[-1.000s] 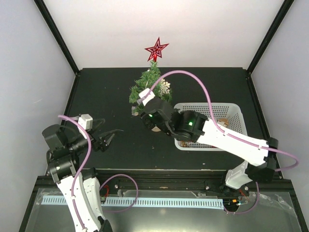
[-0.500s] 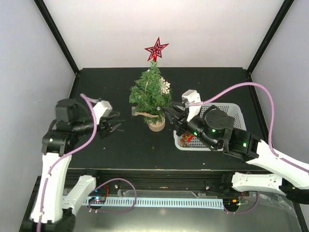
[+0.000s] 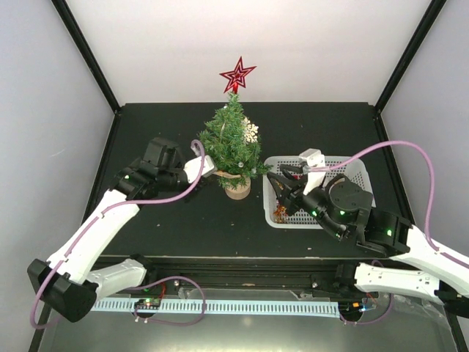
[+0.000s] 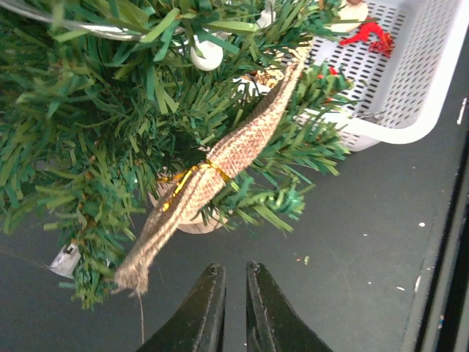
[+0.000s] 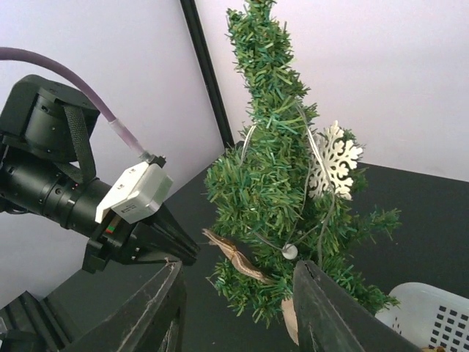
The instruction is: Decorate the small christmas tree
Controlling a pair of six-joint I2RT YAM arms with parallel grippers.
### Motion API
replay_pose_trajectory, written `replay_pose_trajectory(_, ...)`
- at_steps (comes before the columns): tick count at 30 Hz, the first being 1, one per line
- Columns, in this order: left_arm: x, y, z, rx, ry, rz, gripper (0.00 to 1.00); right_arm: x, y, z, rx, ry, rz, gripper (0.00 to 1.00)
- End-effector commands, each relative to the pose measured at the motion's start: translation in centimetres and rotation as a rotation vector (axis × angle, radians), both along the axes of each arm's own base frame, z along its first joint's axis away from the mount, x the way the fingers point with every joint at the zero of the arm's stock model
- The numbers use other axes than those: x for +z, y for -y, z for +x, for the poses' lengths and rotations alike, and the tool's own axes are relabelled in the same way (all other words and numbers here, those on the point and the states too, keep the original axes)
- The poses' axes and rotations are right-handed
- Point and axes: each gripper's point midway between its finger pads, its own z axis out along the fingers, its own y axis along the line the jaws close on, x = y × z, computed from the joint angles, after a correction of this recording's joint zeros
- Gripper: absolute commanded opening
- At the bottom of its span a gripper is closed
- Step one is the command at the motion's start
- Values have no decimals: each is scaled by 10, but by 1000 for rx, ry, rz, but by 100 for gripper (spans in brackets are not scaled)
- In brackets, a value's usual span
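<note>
The small christmas tree [image 3: 231, 143] stands upright on its round wooden base [image 3: 237, 190] at the back middle of the black table. It carries a red star [image 3: 237, 75] on top, a white snowflake [image 3: 251, 132], a small white ball [image 5: 290, 251] and a burlap bow [image 4: 220, 165] on a low branch. My left gripper [image 3: 208, 169] sits just left of the tree. In the left wrist view the left gripper [image 4: 234, 268] has its jaws nearly together, holding nothing, just below the bow. My right gripper [image 3: 277, 185] hangs open to the right of the tree. The right gripper [image 5: 240, 265] is empty.
A white mesh basket [image 3: 344, 167] stands right of the tree, holding a red and gold ornament [image 3: 281, 213]. A rim corner of the basket [image 4: 410, 128] lies close to the tree's right branches. Black frame posts rise at the table's back corners, with white walls around.
My left arm swung in from the near left to the tree and its jaws closed. My right arm drew back from the tree toward the basket, staying open.
</note>
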Motion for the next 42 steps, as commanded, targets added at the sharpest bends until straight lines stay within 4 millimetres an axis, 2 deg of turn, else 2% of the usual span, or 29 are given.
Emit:
replay_pose_trajectory(1,2,6,22,17,86,38,9,-9,12,4,-56,-12,-9,41)
replay_pose_trajectory(7,-1,21,36,6,70,48,8,-16,16,6,-77,-10,-19,42)
replay_pose_trajectory(11,1,28,46,17,75,54,2,-22,15,8,-82,-14,-23,42)
replay_pose_trajectory(18,28,41,41,-13,133,-32,1,-33,9,10,-79,-30,-31,42)
replay_pose_trajectory(24,2,42,50,11,78,19,2,-37,4,12,-77,-39,-37,42)
replay_pose_trajectory(29,-9,38,51,26,79,48,2,-34,5,11,-76,-42,-34,42)
replay_pose_trajectory(34,-16,33,44,15,77,65,8,-32,9,11,-83,-45,-23,42)
replay_pose_trajectory(42,-3,18,35,46,140,84,41,-32,15,10,-97,-52,-19,44)
